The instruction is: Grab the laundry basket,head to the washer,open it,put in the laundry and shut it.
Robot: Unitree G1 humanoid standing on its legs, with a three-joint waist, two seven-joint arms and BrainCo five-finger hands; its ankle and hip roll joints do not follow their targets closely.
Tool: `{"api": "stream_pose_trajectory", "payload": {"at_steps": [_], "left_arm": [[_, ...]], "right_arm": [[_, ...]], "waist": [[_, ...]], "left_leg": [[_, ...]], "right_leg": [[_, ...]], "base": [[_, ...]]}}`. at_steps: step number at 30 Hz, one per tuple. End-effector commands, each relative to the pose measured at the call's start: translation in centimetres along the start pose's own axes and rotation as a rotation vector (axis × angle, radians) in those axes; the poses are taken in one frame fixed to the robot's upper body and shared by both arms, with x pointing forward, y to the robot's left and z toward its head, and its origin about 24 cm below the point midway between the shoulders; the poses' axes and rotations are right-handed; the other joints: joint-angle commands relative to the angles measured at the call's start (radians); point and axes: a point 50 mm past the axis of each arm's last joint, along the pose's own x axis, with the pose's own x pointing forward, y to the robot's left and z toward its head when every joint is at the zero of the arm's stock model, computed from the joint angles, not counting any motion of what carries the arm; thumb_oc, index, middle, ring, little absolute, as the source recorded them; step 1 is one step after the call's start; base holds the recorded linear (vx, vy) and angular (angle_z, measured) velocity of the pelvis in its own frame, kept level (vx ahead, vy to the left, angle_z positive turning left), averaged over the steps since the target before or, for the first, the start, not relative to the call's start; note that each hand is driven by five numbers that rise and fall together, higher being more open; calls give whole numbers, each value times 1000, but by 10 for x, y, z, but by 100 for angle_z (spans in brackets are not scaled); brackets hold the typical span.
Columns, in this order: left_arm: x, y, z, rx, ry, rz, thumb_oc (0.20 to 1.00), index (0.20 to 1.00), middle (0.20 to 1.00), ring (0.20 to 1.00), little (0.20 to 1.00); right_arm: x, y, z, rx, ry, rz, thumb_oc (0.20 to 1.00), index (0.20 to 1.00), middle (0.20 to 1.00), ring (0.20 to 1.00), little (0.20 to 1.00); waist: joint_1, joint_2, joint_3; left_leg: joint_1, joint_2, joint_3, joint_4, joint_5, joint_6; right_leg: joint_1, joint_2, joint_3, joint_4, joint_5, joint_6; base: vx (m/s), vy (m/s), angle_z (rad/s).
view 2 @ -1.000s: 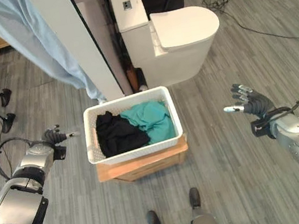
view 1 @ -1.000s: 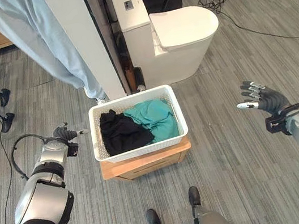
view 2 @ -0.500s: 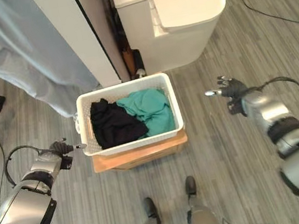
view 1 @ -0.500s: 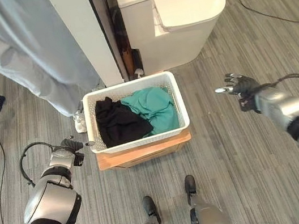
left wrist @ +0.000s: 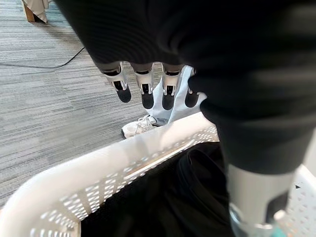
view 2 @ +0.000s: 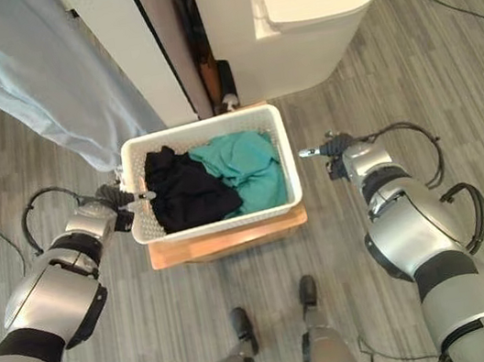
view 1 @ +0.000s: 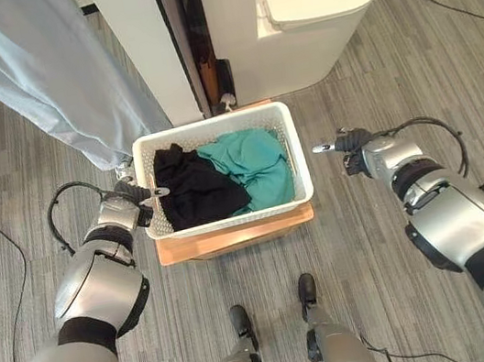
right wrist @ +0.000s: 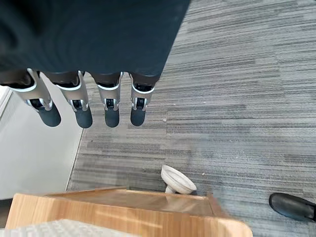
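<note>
White laundry basket on a low wooden stand on the grey floor, holding 1 black garment and 1 teal garment, with a white toilet beyond it and a pale blue curtain to its far left. Left hand at the basket's left rim, fingers straight and released, thumb over the rim. Right hand just off the basket's right side, apart from it, fingers extended, grasping nothing.

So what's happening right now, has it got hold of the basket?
Not yet. Left hand open at the laundry basket's left rim; right hand open, just off its right side. Basket sits on a wooden stand, clothes inside. Nothing in the way.
</note>
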Motion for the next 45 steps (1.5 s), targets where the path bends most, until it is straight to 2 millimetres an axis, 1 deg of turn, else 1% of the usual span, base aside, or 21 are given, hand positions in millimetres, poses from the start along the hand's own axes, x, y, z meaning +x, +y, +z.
{"api": "stream_pose_trajectory", "payload": {"at_steps": [1, 2, 3, 5, 8, 12, 14, 16, 19, 21, 25, 31, 37, 41, 45], "left_arm": [[-6, 34, 38, 33, -75, 126, 1000, 1000, 1000, 1000, 1000], [-6, 34, 38, 33, -75, 126, 1000, 1000, 1000, 1000, 1000], [-7, 31, 41, 38, -82, 121, 1000, 1000, 1000, 1000, 1000], [-7, 30, 41, 33, -83, 116, 1000, 1000, 1000, 1000, 1000], [-7, 29, 44, 33, -90, 115, 1000, 1000, 1000, 1000, 1000], [-7, 24, 44, 27, -95, 102, 1000, 1000, 1000, 1000, 1000], [-8, 22, 47, 26, -110, 98, 1000, 1000, 1000, 1000, 1000], [-8, 22, 49, 23, -115, 99, 1000, 1000, 1000, 1000, 1000], [-10, 24, 59, 18, -147, 102, 1000, 1000, 1000, 1000, 1000], [-11, 26, 60, 11, -149, 103, 1000, 1000, 1000, 1000, 1000], [-12, 25, 68, -16, -179, 94, 1000, 1000, 1000, 1000, 1000], [-12, 25, 68, -45, -190, 92, 1000, 1000, 1000, 1000, 1000], [-13, 26, 71, -67, -205, 96, 1000, 1000, 1000, 1000, 1000], [-15, 28, 78, -94, -229, 104, 1000, 1000, 1000, 1000, 1000], [-15, 29, 76, -95, -220, 111, 1000, 1000, 1000, 1000, 1000]], "right_arm": [[-8, -3, 42, -44, -77, -54, 1000, 1000, 1000, 1000, 1000], [-8, -3, 42, -44, -77, -54, 1000, 1000, 1000, 1000, 1000], [-8, 3, 45, -51, -82, -43, 1000, 1000, 1000, 1000, 1000], [-8, 8, 46, -53, -86, -35, 1000, 1000, 1000, 1000, 1000], [-8, 11, 47, -67, -85, -29, 1000, 1000, 1000, 1000, 1000], [-8, 20, 50, -100, -97, -11, 1000, 1000, 1000, 1000, 1000], [-8, 22, 51, -102, -104, -7, 1000, 1000, 1000, 1000, 1000], [-9, 23, 52, -100, -111, -5, 1000, 1000, 1000, 1000, 1000], [-10, 22, 59, -84, -142, -8, 1000, 1000, 1000, 1000, 1000], [-11, 22, 61, -79, -151, -8, 1000, 1000, 1000, 1000, 1000], [-12, 28, 66, -69, -179, 7, 1000, 1000, 1000, 1000, 1000], [-13, 34, 72, -57, -215, 29, 1000, 1000, 1000, 1000, 1000], [-15, 44, 77, -63, -244, 59, 1000, 1000, 1000, 1000, 1000], [-17, 53, 82, -70, -271, 80, 1000, 1000, 1000, 1000, 1000], [-18, 59, 84, -88, -284, 91, 1000, 1000, 1000, 1000, 1000]], "waist": [[9, -39, 40], [8, -39, 40], [10, -38, 45], [11, -39, 50], [12, -39, 55], [15, -37, 66], [16, -37, 70], [16, -38, 73], [12, -43, 84], [11, -44, 86], [5, -44, 90], [-1, -44, 92], [-9, -43, 90], [-15, -46, 89], [-22, -51, 90]], "left_leg": [[-39, 38, -76, -15, 57, -61], [-39, 38, -76, -15, 57, -61], [-44, 38, -77, -15, 59, -61], [-49, 37, -78, -15, 61, -61], [-54, 37, -80, -15, 62, -61], [-66, 36, -85, -15, 66, -61], [-72, 36, -87, -15, 68, -61], [-76, 38, -89, -15, 69, -62], [-86, 38, -92, -15, 71, -63], [-88, 37, -92, -15, 70, -63], [-94, 38, -92, -15, 70, -64], [-94, 43, -90, -15, 71, -66], [-90, 47, -84, -15, 68, -68], [-92, 48, -80, -15, 67, -69], [-96, 51, -79, -15, 69, -69]], "right_leg": [[51, -157, 18, -2, 13, 168], [51, -157, 18, -2, 13, 168], [47, -156, 19, -2, 13, 168], [41, -155, 22, -2, 15, 166], [36, -155, 20, -2, 16, 165], [27, -155, 19, -2, 17, 164], [22, -154, 18, -2, 18, 164], [20, -153, 16, -2, 18, 164], [10, -151, 16, -2, 20, 163], [9, -151, 15, -2, 21, 164], [3, -150, 17, -2, 19, 163], [-1, -146, 21, -2, 17, 163], [-4, -141, 27, -2, 12, 161], [-11, -139, 32, -2, 13, 161], [-18, -138, 37, -2, 15, 160]], "base": [[0, 0, 0], [0, 0, 0], [0, 0, 0], [0, 0, 0], [0, 0, 0], [0, 0, 0], [0, 0, 0], [0, 0, 0], [0, 0, 0], [0, 0, 0], [0, 0, 0], [0, 0, 0], [0, 0, 0], [-4, 1, -1], [-8, -2, -2]]}}
